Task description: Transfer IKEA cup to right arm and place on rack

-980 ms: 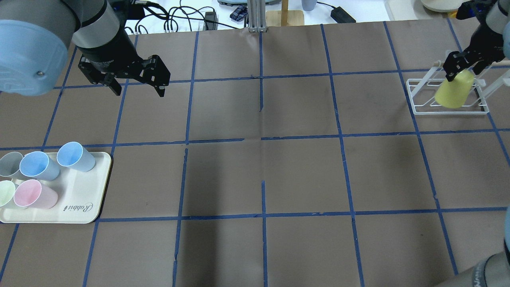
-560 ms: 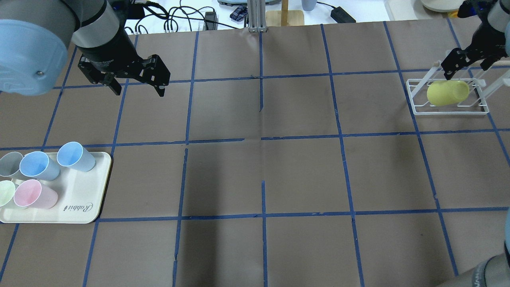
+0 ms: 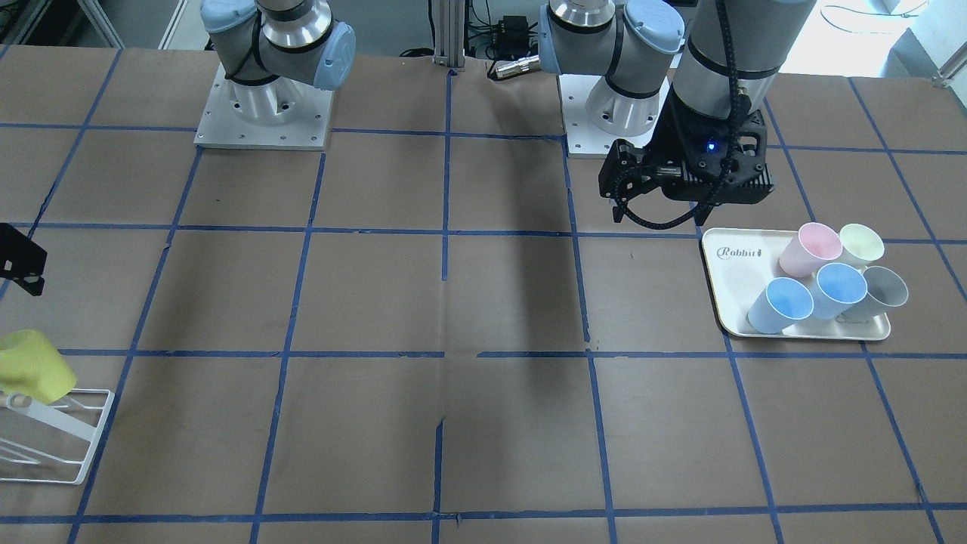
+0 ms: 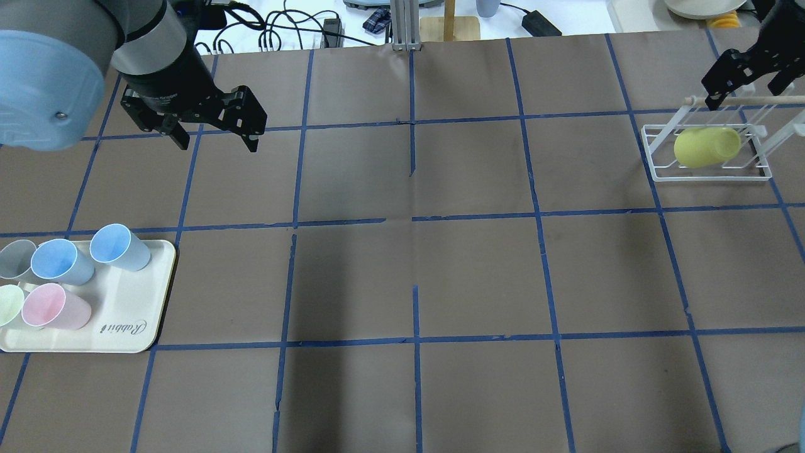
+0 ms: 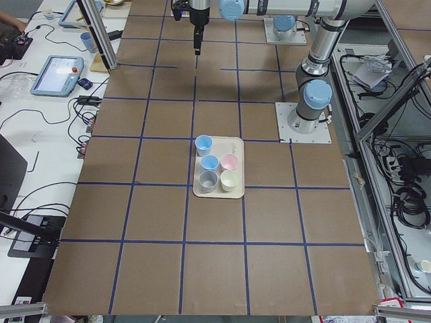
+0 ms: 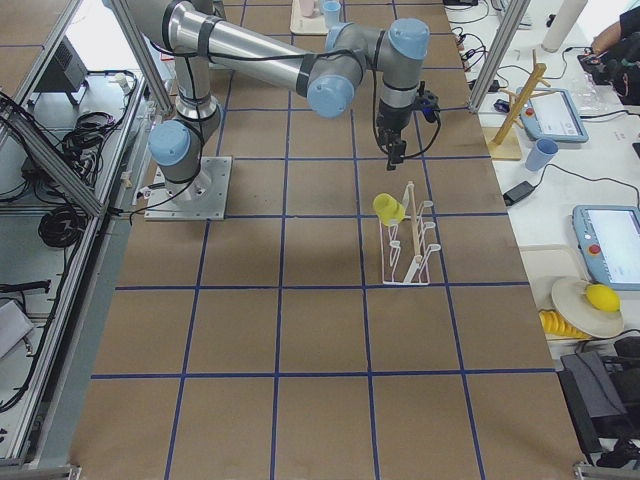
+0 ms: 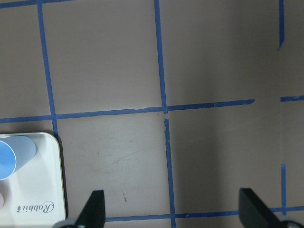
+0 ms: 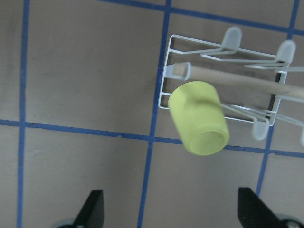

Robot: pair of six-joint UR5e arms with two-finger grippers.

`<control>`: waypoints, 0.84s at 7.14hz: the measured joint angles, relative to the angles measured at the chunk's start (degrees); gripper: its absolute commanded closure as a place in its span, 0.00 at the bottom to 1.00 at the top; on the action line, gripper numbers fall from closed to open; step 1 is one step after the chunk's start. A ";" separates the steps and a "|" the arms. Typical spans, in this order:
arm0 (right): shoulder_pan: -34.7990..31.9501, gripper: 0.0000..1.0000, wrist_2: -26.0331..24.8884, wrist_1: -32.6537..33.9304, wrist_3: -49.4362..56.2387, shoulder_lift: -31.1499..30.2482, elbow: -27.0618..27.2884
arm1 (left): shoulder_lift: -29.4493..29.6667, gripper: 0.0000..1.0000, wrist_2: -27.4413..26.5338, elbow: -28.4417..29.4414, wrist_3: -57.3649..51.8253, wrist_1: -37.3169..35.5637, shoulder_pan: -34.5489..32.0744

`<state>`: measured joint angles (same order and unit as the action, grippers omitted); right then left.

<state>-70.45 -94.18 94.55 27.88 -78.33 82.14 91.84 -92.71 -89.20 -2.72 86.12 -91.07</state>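
The yellow IKEA cup (image 4: 704, 148) hangs tilted, bottom up, on a prong of the white wire rack (image 4: 710, 177) at the far right of the table. It also shows in the front view (image 3: 34, 366), the right side view (image 6: 388, 207) and the right wrist view (image 8: 199, 118). My right gripper (image 4: 745, 88) is open and empty, above the rack and clear of the cup, with the jaws wide apart in the wrist view (image 8: 171, 211). My left gripper (image 4: 217, 141) is open and empty above the table's left half, beyond the tray.
A cream tray marked "Rabbit" (image 4: 126, 314) at the near left holds two blue cups, a pink cup (image 4: 53, 307), a grey cup and a pale green cup. Cables and a wooden stand lie past the table's far edge.
My right gripper opened and let go of the yellow cup, which settled on the rack. The gripper then rose and drew back from it. The left arm has barely moved.
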 measured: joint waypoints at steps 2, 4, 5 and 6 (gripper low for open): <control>-4.62 0.00 1.62 -11.45 -6.42 -3.86 -1.71 | -0.45 0.00 0.29 0.24 0.03 0.39 0.40; -10.07 0.00 2.52 -16.21 -14.26 -7.73 -1.89 | -0.81 0.00 0.49 0.45 0.20 0.71 0.51; -12.10 0.00 2.67 -17.04 -16.61 -9.26 -1.72 | -1.38 0.00 0.57 0.20 0.24 0.88 0.52; -13.77 0.00 2.91 -17.38 -18.98 -10.34 -1.39 | -1.68 0.00 0.59 0.19 0.25 1.12 0.51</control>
<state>-84.22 -91.27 77.17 8.90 -88.67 80.74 90.16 -92.12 -89.01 -2.47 87.25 -90.56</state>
